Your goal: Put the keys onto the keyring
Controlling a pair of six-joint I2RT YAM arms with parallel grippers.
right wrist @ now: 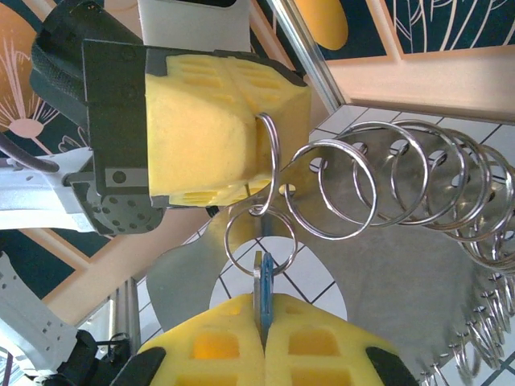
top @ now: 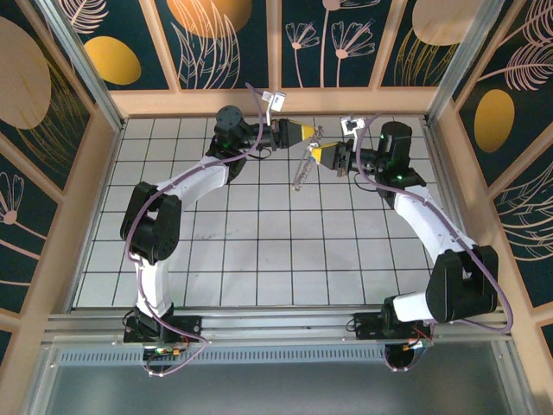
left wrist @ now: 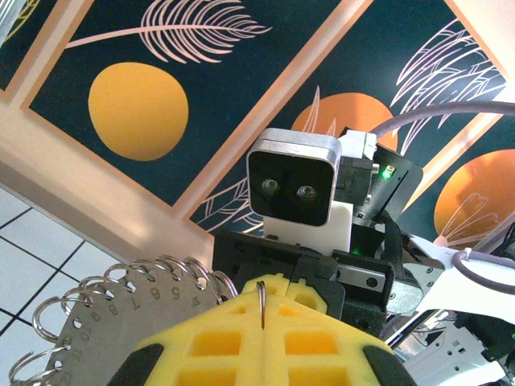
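Top view: left gripper (top: pixel 309 133) and right gripper (top: pixel 320 154) tip to tip near the far wall (top: pixel 276 102), silvery ringed plate (top: pixel 302 173) dangling at their tips. Left wrist: clenched on the keyring (left wrist: pixel 261 299) wire, edge-on, upright, lower part hidden between pads (left wrist: pixel 217 338). Right wrist: clamped on the blue key (right wrist: pixel 264 273), edge-on, long axis upright, top at a small ring (right wrist: pixel 228 245), blade buried.

The white-and-black left arm (top: pixel 194 183) reaches up the table and bends rightward at the elbow. The matching right arm (top: pixel 425 218) bends leftward, so the wrists face each other. The yellow-padded left gripper (top: pixel 313 133) and yellow-padded right gripper (top: pixel 318 153) sit tip to tip (the left slightly farther back). The left pads are pressed together on a thin silver wire ring (left wrist: pixel 262 301); the right pads pinch a small blue-headed key (right wrist: pixel 264 269) edge-on.
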